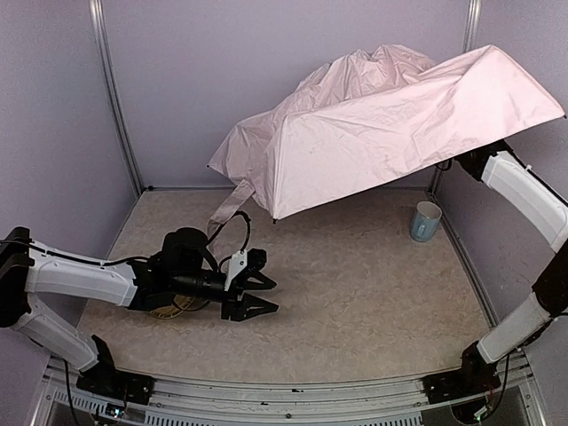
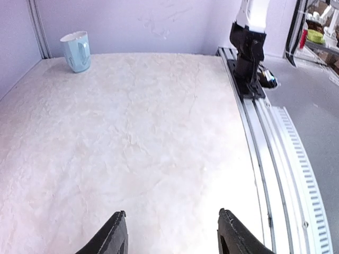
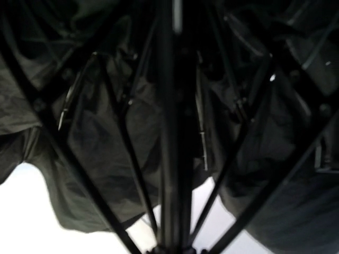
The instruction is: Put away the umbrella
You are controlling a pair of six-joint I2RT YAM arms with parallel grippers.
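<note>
The umbrella (image 1: 382, 120) is half open, with its pale pink canopy held high at the back right and a strap hanging from its left edge. My right arm (image 1: 524, 191) reaches up under the canopy, which hides its gripper. The right wrist view shows the black lining (image 3: 100, 143), the thin black shaft (image 3: 172, 132) running straight up from the wrist, and ribs spreading around it. The handle is out of view. My left gripper (image 1: 266, 295) is open and empty, low over the table at the front left, close to the umbrella; it also shows in the left wrist view (image 2: 172, 214).
A light blue mug (image 1: 425, 221) stands at the right wall and also shows in the left wrist view (image 2: 77, 51). A woven straw tray (image 1: 170, 310) lies under my left wrist. Purple walls enclose the table on three sides.
</note>
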